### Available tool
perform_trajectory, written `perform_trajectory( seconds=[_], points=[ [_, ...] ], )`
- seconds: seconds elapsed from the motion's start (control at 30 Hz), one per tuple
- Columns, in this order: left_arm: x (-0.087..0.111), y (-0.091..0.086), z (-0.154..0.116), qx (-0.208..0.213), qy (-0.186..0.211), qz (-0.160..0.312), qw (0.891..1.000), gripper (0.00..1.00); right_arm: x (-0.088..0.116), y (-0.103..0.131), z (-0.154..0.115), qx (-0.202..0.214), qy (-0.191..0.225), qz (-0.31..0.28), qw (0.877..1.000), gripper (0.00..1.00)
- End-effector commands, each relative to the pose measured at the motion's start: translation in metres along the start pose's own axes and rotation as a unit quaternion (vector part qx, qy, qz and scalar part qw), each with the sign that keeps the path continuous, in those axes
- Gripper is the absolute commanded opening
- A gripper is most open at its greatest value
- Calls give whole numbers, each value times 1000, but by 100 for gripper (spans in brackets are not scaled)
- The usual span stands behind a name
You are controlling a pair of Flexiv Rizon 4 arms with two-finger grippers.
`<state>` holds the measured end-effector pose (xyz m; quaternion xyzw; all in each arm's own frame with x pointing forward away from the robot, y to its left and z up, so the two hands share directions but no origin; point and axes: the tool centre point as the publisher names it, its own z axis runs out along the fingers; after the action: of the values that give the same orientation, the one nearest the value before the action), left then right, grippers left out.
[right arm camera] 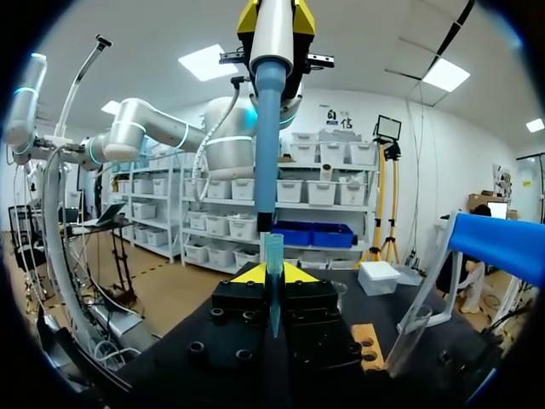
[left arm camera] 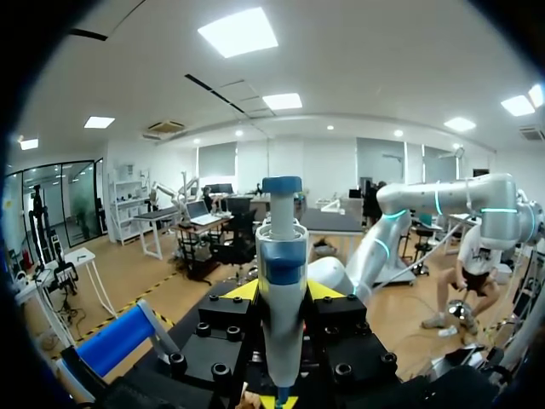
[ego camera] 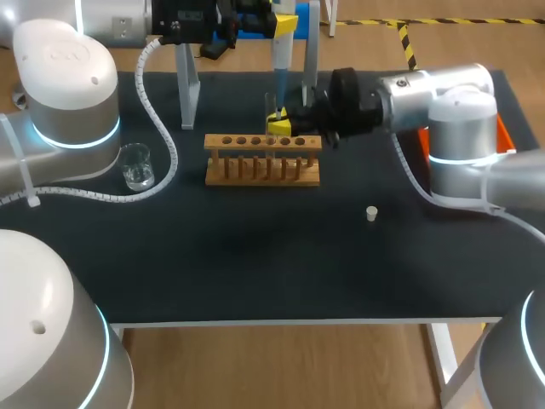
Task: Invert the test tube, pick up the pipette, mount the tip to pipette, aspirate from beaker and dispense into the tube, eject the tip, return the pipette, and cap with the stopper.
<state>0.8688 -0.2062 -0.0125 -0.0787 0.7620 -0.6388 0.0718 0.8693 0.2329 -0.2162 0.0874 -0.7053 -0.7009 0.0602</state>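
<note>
Blue tip (right arm camera: 272, 264) in right claw (right arm camera: 273, 275), just beneath the pipette (right arm camera: 271, 111).

I see the desk (ego camera: 255, 256) under a black cover. A wooden rack (ego camera: 262, 159) with a row of holes stands toward the far edge, near the middle. A grey-legged frame (ego camera: 187, 85) stands behind it at the far edge. An orange bin (ego camera: 504, 135) sits at the right edge, partly hidden.

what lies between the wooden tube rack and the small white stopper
Nothing; the head view shows bare black tabletop from wooden tube rack to small white stopper.
</note>
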Motion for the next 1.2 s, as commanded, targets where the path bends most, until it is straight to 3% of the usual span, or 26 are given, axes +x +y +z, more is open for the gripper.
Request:
perform_trajectory(
  seconds=[0.03,0.33,0.73,1.2],
  points=[
    [0,0,-1,1,1,0,1000,0,-1,4,0,1,1,-3,1000,0],
    [0,0,-1,1,1,0,1000,0,-1,12,3,0,7,-13,1000,0],
    [0,0,-1,1,1,0,1000,0,7,-1,1,5,7,-2,1000,0],
    [0,0,-1,1,1,0,1000,0,-1,13,2,-1,6,-11,1000,0]
  ],
)
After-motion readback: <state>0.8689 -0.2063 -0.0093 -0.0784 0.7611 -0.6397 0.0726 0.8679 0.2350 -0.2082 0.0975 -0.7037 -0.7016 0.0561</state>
